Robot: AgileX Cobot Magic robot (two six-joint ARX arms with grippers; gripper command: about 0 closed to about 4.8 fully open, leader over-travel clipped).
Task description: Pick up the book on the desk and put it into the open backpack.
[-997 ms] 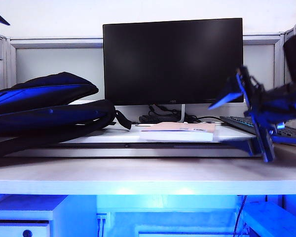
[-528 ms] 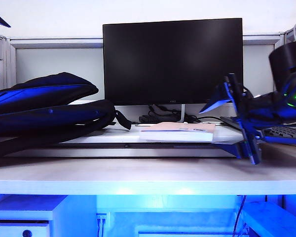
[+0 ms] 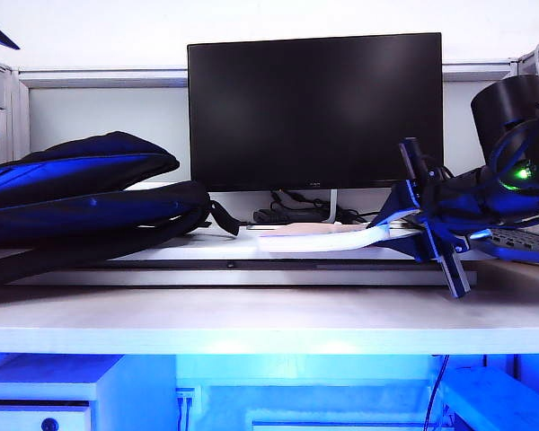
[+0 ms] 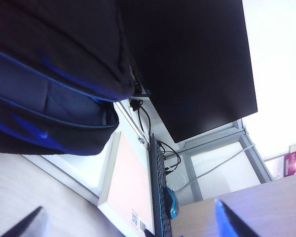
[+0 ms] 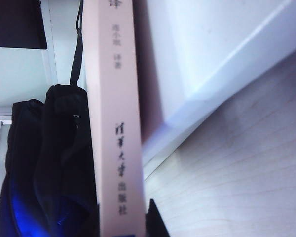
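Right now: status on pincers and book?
Right pincer clamped on book edge, shelf end. Left pincer open, idle. Backpack open at left, path clear.

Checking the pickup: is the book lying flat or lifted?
Partly lifted: the book's right end curves up into the right end effector; its left end rests on the shelf.

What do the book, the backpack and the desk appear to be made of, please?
Book: paper softcover, matte pinkish cover; its end bends upward at the right gripper.
Backpack: soft dark woven fabric, probably nylon, sagging, with blue lining.
Desk: pale wood-grain laminate, likely, with a smooth finish.
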